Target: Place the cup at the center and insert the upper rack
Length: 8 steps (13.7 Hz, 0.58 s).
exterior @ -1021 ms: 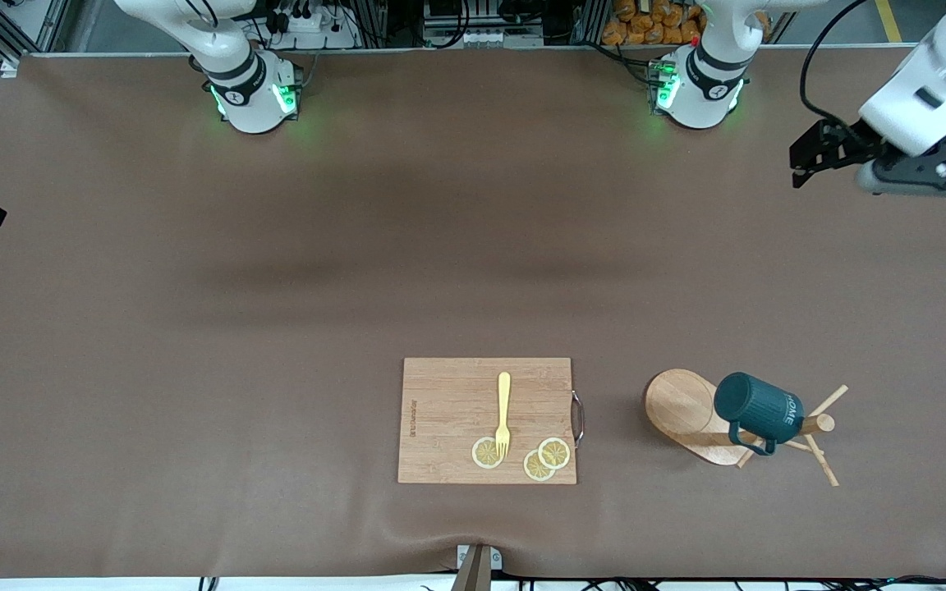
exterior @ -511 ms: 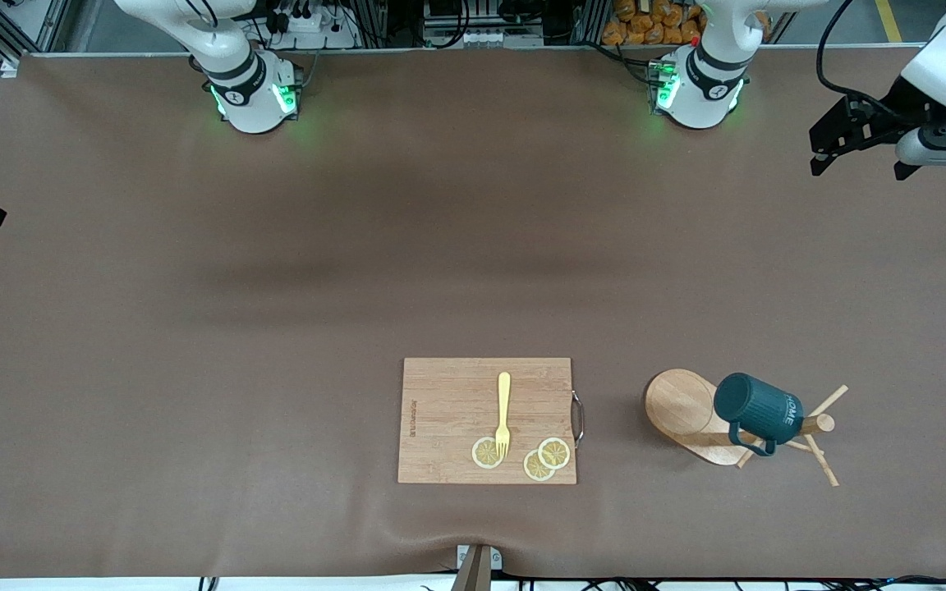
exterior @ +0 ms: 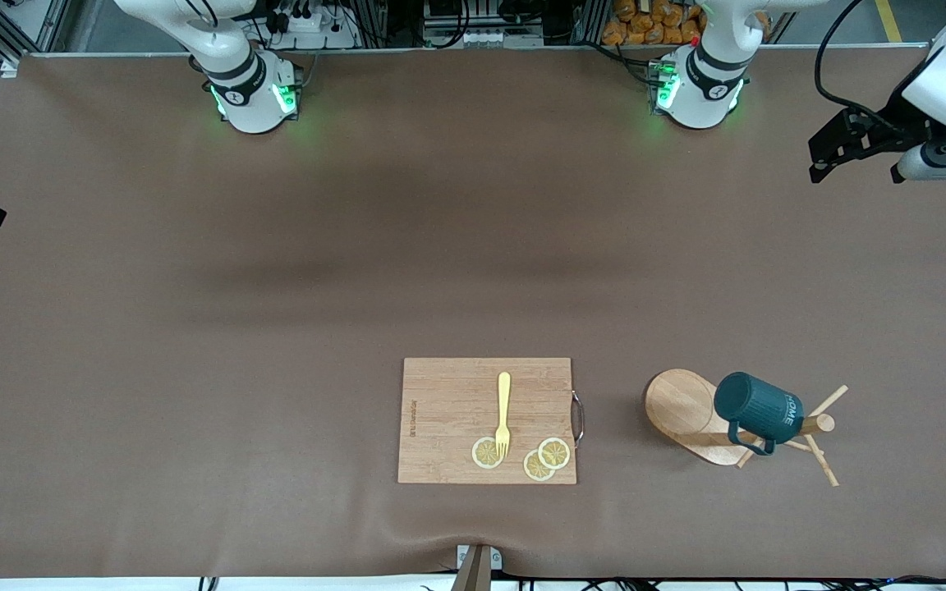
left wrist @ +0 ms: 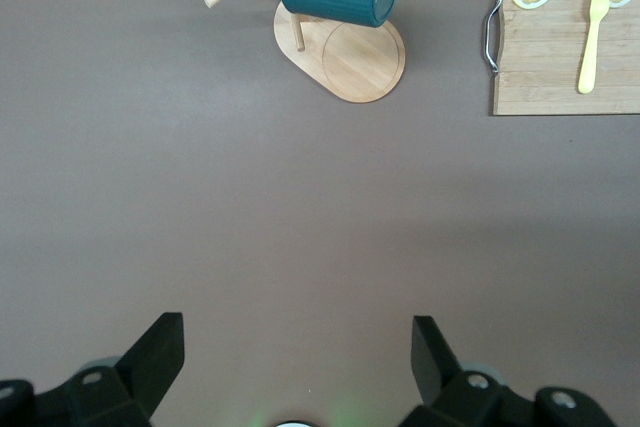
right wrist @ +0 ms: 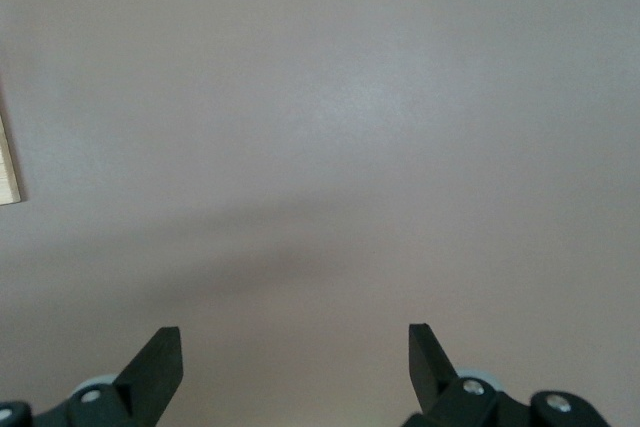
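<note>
Moved since a second ago: only the left gripper (exterior: 824, 160), pulled up and out toward the left arm's end of the table (exterior: 194, 312); cup and rack sat put.

Dark green ribbed cup (exterior: 759, 408) hanging by its handle on a peg of the wooden rack (exterior: 686, 410), tilted, mouth away from the oval base. So already on the rack, near the front camera and toward the left arm's end, not at table center. Fits either stage of the job, can't call it.

Probably ceramic: rigid, some weight, chips if dropped. Ribbed wall gives decent bite, glaze maybe slick. Best hold likely across the body or over the rim, then slide off along the peg, not straight up. Rack looks light, could tip or drag with the cup.

Cutting board (exterior: 448, 419) just beside, with yellow fork (exterior: 503, 414) and lemon slices (exterior: 547, 460).

Left jaws spread wide, holding nothing. Right gripper (right wrist: 290, 372) waiting over bare table, jaws wide too.
</note>
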Each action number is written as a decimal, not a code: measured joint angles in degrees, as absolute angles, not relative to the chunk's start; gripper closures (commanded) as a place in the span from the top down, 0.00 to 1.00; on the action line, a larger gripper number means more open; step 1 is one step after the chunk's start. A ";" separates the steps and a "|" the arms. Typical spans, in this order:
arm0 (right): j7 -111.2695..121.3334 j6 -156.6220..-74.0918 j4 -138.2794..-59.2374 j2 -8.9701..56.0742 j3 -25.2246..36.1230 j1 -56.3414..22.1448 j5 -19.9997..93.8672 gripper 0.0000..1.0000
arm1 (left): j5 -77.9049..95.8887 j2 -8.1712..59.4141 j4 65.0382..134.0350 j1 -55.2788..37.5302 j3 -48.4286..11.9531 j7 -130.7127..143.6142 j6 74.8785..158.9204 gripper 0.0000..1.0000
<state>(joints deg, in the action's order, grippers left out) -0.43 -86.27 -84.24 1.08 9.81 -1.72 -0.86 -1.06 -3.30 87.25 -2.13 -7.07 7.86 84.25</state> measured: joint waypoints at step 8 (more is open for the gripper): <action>-0.43 -86.30 -84.20 1.08 9.75 -1.72 -0.86 1.00 | -1.06 -3.21 87.22 -2.02 -7.04 10.75 84.24 1.00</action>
<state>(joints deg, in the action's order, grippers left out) -0.43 -86.30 -84.20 1.08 9.75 -1.72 -0.86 -1.06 -3.21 87.22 -2.02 -7.04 10.75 84.24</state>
